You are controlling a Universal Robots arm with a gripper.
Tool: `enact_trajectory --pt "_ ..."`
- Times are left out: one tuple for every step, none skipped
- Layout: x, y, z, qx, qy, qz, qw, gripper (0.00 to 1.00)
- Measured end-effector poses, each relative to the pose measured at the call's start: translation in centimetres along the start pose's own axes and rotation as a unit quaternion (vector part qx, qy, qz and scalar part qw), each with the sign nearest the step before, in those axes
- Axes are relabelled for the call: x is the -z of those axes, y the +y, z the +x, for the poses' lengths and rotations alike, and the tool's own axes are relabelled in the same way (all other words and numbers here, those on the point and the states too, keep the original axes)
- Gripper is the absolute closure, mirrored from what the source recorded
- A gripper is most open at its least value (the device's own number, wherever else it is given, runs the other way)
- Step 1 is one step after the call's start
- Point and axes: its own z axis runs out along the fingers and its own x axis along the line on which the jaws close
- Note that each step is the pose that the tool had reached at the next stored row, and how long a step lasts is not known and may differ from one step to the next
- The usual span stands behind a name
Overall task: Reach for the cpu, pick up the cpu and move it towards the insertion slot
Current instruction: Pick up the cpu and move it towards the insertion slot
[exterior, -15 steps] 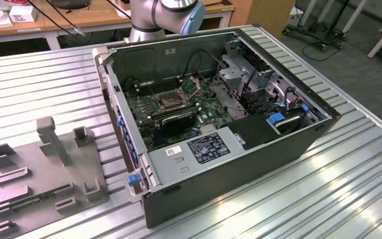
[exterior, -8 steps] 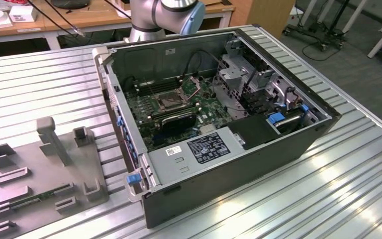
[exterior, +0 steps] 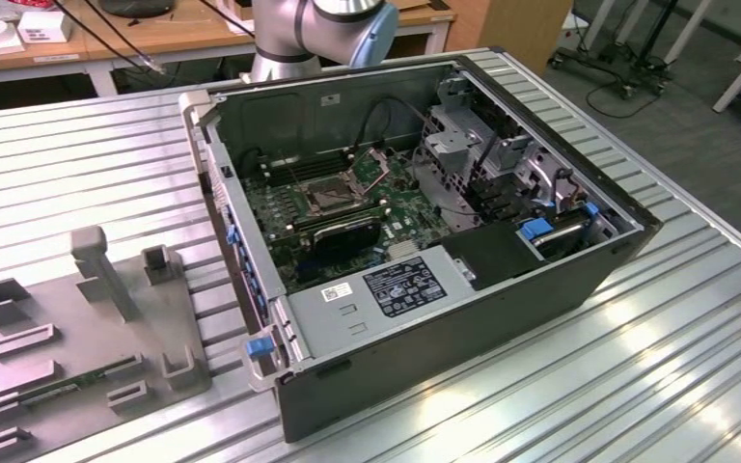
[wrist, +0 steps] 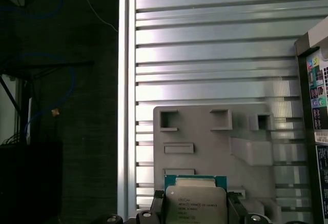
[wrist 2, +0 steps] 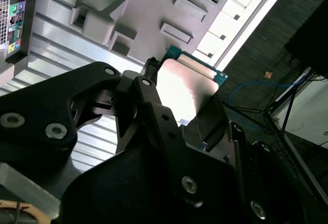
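The cpu (wrist: 195, 202) is a flat square chip with a silvery top and a thin green rim. My gripper (wrist: 195, 206) is shut on it, one black finger (wrist: 157, 203) against each side edge. In the second wrist view the cpu (wrist 2: 185, 86) shows its broad silvery face between the gripper's (wrist 2: 182, 97) fingers, raised well above the grey fixture plate (wrist 2: 128, 3). The insertion slot (exterior: 323, 198) is a square dark socket with a silver frame on the green motherboard inside the open computer case (exterior: 474, 289). The arm's (exterior: 319, 29) lower links rise behind the case.
The grey fixture plate (exterior: 88, 328) with raised blocks and pockets lies on the ribbed metal table (exterior: 679, 367), at the exterior view's left of the case. Case walls, a drive cage (exterior: 474, 145) and cables surround the motherboard. The table edge (wrist: 123, 106) drops to dark floor.
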Motion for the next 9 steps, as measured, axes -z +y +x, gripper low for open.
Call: enact_trajectory --pt "-0.01 0.0 -0.07 0.0 -0.0001 0.0 1.0 0.46" --pt "-0.01 0.0 -0.15 0.0 -0.0001 -0.0001 1.0 0.46" --pt "0.0 0.01 -0.23 0.0 0.0 0.0 1.0 0.46" --pt "0.0 0.01 -0.31 0.0 0.0 0.0 1.0 0.46" --pt "0.0 0.02 -0.39 0.0 0.0 0.0 1.0 0.46" --pt "0.0 0.02 -0.47 0.0 0.0 0.0 1.0 0.46" --pt "0.0 0.02 -0.54 0.0 0.0 0.0 1.0 0.46" --pt "0.0 0.02 -0.63 0.0 0.0 0.0 1.0 0.46" --pt "0.0 0.02 -0.71 0.0 0.0 0.0 1.0 0.46"
